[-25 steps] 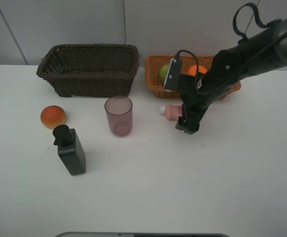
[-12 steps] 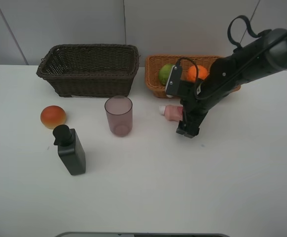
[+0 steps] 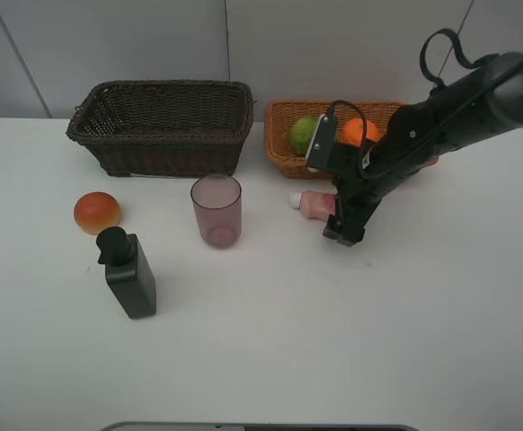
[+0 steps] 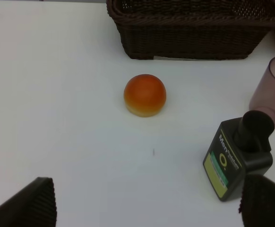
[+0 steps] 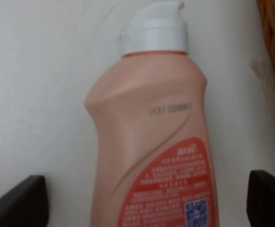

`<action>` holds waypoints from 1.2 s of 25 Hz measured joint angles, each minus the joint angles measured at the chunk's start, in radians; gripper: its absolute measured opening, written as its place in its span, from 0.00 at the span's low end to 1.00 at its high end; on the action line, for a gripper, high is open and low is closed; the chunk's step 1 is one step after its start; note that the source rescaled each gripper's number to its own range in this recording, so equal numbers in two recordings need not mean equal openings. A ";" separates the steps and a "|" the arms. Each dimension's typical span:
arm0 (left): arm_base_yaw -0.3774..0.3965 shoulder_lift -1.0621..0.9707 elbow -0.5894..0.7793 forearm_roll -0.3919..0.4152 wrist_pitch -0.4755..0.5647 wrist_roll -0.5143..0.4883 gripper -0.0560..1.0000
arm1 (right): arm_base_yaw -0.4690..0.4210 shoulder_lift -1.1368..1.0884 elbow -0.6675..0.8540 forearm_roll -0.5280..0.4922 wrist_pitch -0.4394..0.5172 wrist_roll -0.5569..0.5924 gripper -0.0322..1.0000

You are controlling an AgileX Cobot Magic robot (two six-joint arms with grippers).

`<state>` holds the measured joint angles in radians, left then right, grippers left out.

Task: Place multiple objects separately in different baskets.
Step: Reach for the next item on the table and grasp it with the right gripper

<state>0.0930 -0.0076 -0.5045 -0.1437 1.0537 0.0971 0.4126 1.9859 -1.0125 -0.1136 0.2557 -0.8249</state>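
Observation:
The pink lotion bottle (image 3: 314, 204) lies on its side on the table, white cap pointing left, in front of the orange-tan basket (image 3: 279, 117). That basket holds the green lime-like fruit (image 3: 303, 135) and the tangerine (image 3: 359, 132). My right gripper (image 3: 341, 229) is low over the bottle's body. In the right wrist view the bottle (image 5: 156, 156) lies between the gripper's (image 5: 144, 203) open fingers, untouched. The bun (image 3: 97, 212), mauve cup (image 3: 216, 209) and dark grey dispenser (image 3: 129, 274) stand on the table. My left gripper (image 4: 144, 203) is open and empty, back from the bun (image 4: 144, 94).
The dark brown basket (image 3: 163, 126) stands at the back left with nothing visible inside. The left wrist view shows it (image 4: 194, 28) behind the bun, with the dispenser (image 4: 239, 163) and cup (image 4: 272, 90) beside. The left arm is out of the exterior view.
My right arm has shifted slightly to the right and settled; its gripper stays over the pink bottle. The objects have not moved.

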 joint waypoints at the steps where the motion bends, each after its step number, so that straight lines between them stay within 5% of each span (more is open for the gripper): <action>1: 0.000 0.000 0.000 0.000 0.000 0.000 1.00 | 0.000 0.001 0.000 0.000 -0.001 0.000 0.84; 8: 0.000 0.000 0.000 0.000 0.000 0.000 1.00 | 0.000 0.011 -0.007 0.001 -0.015 0.000 0.84; 13: 0.000 0.000 0.000 0.000 0.000 0.000 1.00 | 0.000 0.011 -0.007 0.001 -0.015 0.001 0.71; 24: 0.000 0.000 0.000 0.000 0.000 0.000 1.00 | 0.000 0.011 -0.007 0.003 -0.009 0.002 0.66; 26: 0.000 0.000 0.000 0.000 0.000 0.000 1.00 | 0.000 0.012 -0.007 0.004 -0.006 0.002 0.55; 29: 0.000 0.000 0.000 0.000 0.000 0.000 1.00 | 0.001 0.018 -0.007 0.004 0.000 0.002 0.07; 30: 0.000 0.000 0.000 0.000 0.000 0.000 1.00 | 0.001 0.018 -0.007 0.003 -0.001 0.002 0.03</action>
<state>0.0930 -0.0076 -0.5045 -0.1437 1.0537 0.0971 0.4135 2.0036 -1.0196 -0.1101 0.2552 -0.8230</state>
